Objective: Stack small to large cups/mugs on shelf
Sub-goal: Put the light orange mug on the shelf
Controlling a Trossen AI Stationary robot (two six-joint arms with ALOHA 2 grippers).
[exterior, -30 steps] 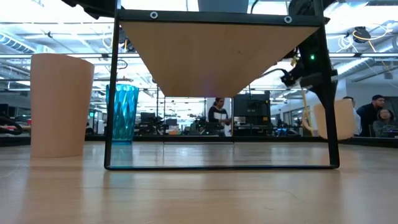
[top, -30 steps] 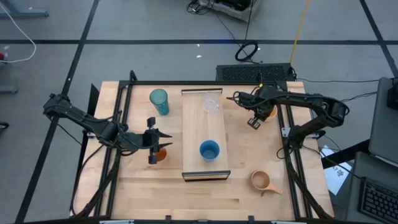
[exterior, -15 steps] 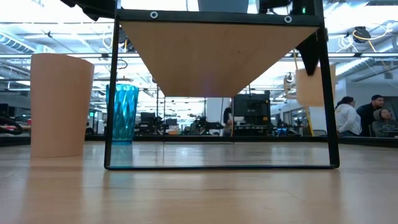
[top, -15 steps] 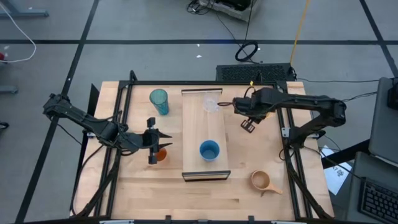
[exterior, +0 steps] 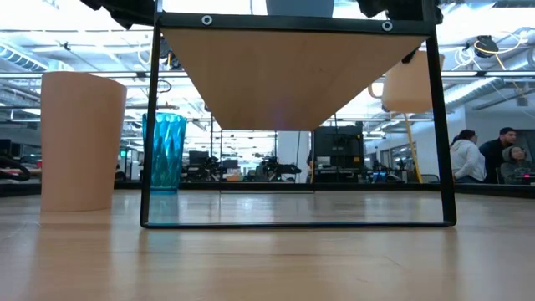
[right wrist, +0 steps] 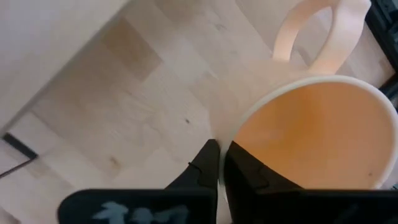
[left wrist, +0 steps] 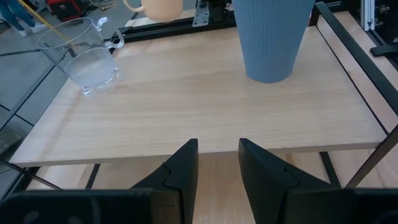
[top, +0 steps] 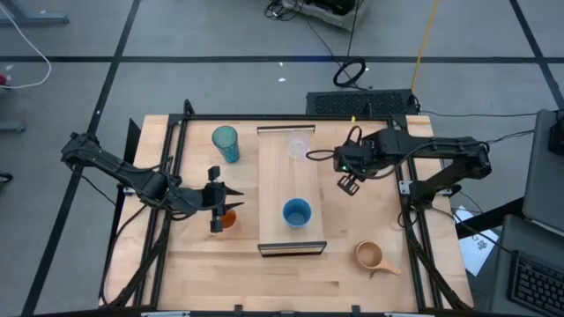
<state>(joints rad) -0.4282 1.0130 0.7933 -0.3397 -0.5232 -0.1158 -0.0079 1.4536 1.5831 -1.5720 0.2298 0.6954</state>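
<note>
The right hand (right wrist: 219,163) is pinched tight on the thin rim of the orange handled mug (right wrist: 314,134), one finger inside and one outside, and the mug hangs in the air. Its bowl is smooth and round, glossy peach-orange inside with a pale lip, and a fat looped handle (right wrist: 320,28) sticks out on the far side. From above, that hand (top: 346,182) sits just off the right edge of the long light-wood plank shelf (top: 291,216), over the pale grained wooden surface (top: 352,220). From table height the mug (exterior: 407,84) floats level with the shelf's underside.

On the shelf, the clear glass cup (top: 299,146) stands at the far end, thin-walled and see-through. The blue ribbed cup (top: 297,213) stands nearer the front end; the left wrist view shows its fine vertical ridges (left wrist: 271,34) and the glass cup (left wrist: 83,56) with a thick base.

The left hand (left wrist: 216,165) waits raised beside the shelf's left edge, its dark blunt fingers parted and holding nothing. From above it hovers right by the small orange cup (top: 228,219).

The tall teal tumbler (top: 226,143), faceted like cut crystal, stands on the surface left of the shelf's far end. The tan handled mug (top: 371,257), matte and rounded, sits at the front right, well apart from the rest.
</note>
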